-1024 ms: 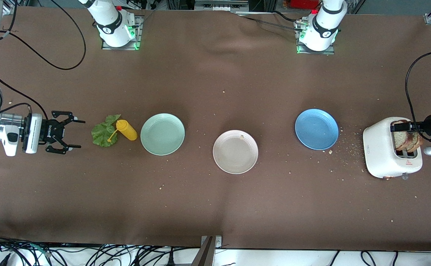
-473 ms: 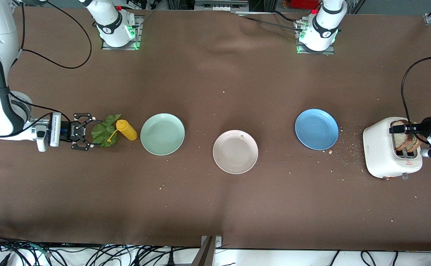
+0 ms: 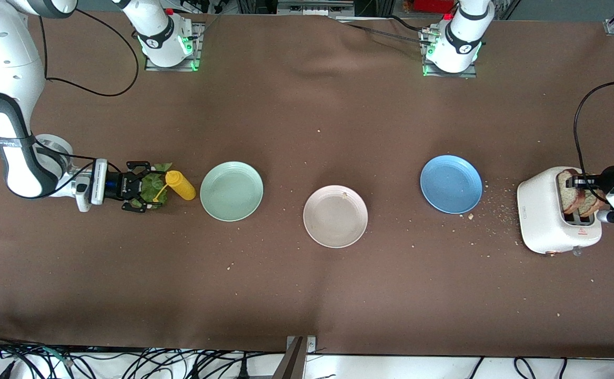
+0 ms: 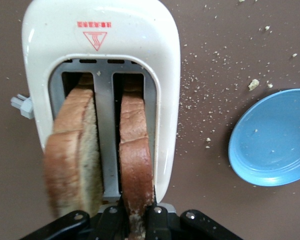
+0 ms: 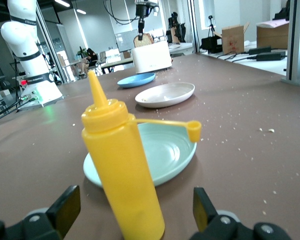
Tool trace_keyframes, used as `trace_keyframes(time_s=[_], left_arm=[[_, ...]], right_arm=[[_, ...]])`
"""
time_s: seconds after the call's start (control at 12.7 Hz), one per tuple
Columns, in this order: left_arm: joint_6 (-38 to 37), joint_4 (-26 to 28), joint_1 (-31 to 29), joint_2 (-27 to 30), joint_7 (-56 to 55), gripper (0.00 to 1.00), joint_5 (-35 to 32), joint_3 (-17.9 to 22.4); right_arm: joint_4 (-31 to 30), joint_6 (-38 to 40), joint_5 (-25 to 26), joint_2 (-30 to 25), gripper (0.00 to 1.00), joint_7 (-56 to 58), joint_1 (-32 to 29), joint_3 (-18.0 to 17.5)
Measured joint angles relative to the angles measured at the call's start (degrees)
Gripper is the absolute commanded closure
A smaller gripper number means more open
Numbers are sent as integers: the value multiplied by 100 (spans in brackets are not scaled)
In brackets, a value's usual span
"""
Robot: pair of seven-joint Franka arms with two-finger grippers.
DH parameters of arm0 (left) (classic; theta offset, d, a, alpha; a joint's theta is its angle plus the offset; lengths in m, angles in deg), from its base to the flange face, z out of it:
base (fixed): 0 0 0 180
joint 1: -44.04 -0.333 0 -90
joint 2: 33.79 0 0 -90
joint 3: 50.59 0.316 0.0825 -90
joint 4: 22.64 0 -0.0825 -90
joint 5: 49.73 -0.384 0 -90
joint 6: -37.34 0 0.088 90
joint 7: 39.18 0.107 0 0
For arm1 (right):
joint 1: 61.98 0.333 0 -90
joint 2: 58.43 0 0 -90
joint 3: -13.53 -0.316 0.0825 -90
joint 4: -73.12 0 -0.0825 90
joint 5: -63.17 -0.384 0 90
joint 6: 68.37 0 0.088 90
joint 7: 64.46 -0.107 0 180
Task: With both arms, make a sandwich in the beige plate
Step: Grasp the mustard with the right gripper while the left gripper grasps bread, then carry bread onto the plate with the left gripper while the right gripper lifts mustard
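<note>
Beige plate (image 3: 335, 216) bare, mid-table between mint and blue plates. Bread slice (image 4: 136, 150) in toaster (image 3: 556, 217) now clenched by left gripper (image 4: 136, 220): first pickup begun. Right gripper (image 3: 143, 194) advanced, fingers spread above lettuce (image 3: 154, 184), facing yellow bottle (image 3: 180, 185).

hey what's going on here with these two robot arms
The left gripper has shut on a bread slice standing in the white toaster, with a second slice in the other slot. The right gripper is open, above the lettuce leaf, facing the yellow squeeze bottle. The beige plate holds only a crumb; no sandwich is assembled yet.
</note>
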Motion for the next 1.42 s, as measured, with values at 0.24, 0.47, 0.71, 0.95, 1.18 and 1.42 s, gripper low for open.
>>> trace_keyframes(time_s=[0.24,0.47,0.71,0.95,1.18,1.42], left_arm=[[-241,-263,169,-2,44,100,-420,-67],[-707,-807,230,8,138,100,-436,-72],[-794,-1205,515,46,177,100,-436,-117],[-1171,-1310,922,133,175,100,-436,-250],[-1302,-1310,968,139,56,100,-414,-743],[-1425,-1292,1206,115,-261,100,-150,-1025]], right_arm=[[-33,0,-89,57,0,22,7,-180],[-59,0,-199,78,0,28,10,-294],[-127,0,-211,118,0,52,11,-329],[-138,-1,-221,195,0,71,20,-357],[-139,-35,-376,270,55,75,53,-428],[-139,-88,-394,285,78,59,68,-432]])
